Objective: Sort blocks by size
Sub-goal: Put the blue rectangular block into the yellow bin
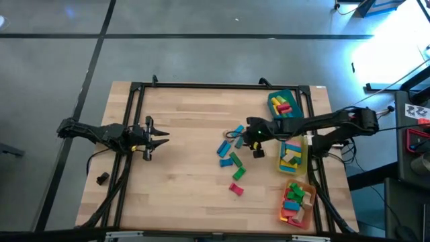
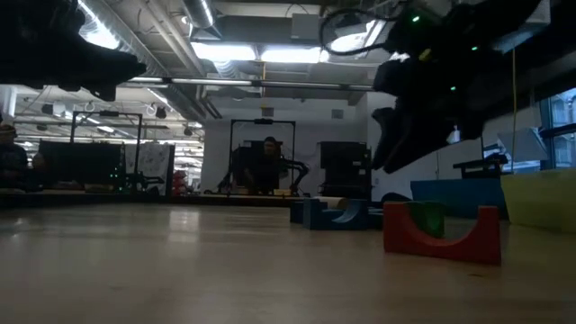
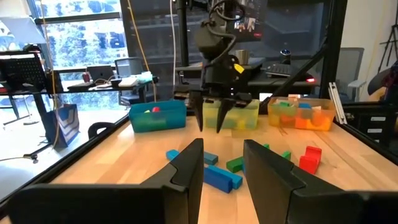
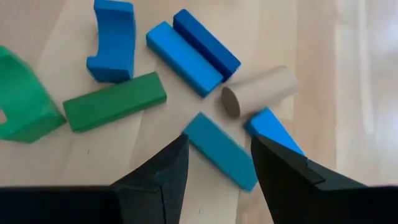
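Several blocks (image 1: pixel 232 153) lie loose on the wooden table: blue bars, a blue arch, a plain wooden cylinder (image 4: pixel 258 91), green pieces and a red arch (image 2: pixel 441 236). My right gripper (image 4: pixel 221 155) hovers open over this cluster with its fingers slanting down, a light-blue bar (image 4: pixel 219 150) lying on the table below the gap. The left wrist view shows it (image 3: pixel 210 127) clear of the tabletop, holding nothing. My left gripper (image 1: pixel 158 138) waits open and level at the table's left side, away from the blocks.
Three trays holding sorted blocks line the table's right edge: teal (image 1: pixel 274 101) at the far end, yellow (image 1: pixel 304 158) in the middle, orange (image 1: pixel 310 202) nearest. A small dark lump (image 1: pixel 102 178) lies near the left edge. A black frame borders the table.
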### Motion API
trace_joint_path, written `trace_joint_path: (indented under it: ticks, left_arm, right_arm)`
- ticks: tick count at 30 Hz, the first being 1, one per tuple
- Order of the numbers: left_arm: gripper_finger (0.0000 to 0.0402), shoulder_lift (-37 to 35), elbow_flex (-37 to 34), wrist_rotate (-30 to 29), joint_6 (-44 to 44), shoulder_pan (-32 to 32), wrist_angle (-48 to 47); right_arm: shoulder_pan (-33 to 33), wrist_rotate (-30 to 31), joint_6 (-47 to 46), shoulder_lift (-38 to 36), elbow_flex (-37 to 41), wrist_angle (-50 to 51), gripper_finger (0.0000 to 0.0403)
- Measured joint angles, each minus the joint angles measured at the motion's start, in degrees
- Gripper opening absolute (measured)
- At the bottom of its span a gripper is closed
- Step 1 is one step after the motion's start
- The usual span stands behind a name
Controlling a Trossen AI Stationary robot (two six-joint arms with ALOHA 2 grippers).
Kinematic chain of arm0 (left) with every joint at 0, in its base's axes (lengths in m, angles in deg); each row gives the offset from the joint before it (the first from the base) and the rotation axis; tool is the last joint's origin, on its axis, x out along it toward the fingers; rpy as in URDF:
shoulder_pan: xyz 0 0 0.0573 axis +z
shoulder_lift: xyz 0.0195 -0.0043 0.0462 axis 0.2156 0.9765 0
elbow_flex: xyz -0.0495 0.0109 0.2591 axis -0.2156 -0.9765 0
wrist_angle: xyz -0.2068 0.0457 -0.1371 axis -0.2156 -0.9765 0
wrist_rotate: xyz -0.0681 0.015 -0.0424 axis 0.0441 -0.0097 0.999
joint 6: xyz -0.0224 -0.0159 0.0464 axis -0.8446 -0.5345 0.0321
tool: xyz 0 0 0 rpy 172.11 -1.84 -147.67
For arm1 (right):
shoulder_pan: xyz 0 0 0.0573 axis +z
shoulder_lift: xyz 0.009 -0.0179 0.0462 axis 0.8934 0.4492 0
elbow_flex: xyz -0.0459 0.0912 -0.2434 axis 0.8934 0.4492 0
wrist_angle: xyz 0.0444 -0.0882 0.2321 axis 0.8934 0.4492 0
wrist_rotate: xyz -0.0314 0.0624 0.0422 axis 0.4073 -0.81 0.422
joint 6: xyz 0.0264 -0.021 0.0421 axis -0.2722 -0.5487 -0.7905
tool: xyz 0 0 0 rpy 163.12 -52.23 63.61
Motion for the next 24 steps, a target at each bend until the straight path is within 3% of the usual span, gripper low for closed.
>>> trace_joint_path:
  ticks: [4, 10, 18, 24]
  left_arm:
    - [0.0100, 0.0, 0.0, 0.0, 0.0, 0.0, 0.0]
    - [0.0100, 0.0, 0.0, 0.0, 0.0, 0.0, 0.0]
    - [0.0100, 0.0, 0.0, 0.0, 0.0, 0.0, 0.0]
    - [0.0100, 0.0, 0.0, 0.0, 0.0, 0.0, 0.0]
  right_arm:
    - [-1.4, -3.5, 5.7, 3.6, -3.1, 1.6, 0.0177]
    - [-1.3, -3.9, 15.3, 10.0, -9.8, 9.5, 0.0177]
    - [-1.3, 2.1, 22.8, 18.9, -19.4, 20.5, 0.0177]
    - [-1.3, 2.4, 26.2, 22.7, -22.4, 25.3, 0.0177]
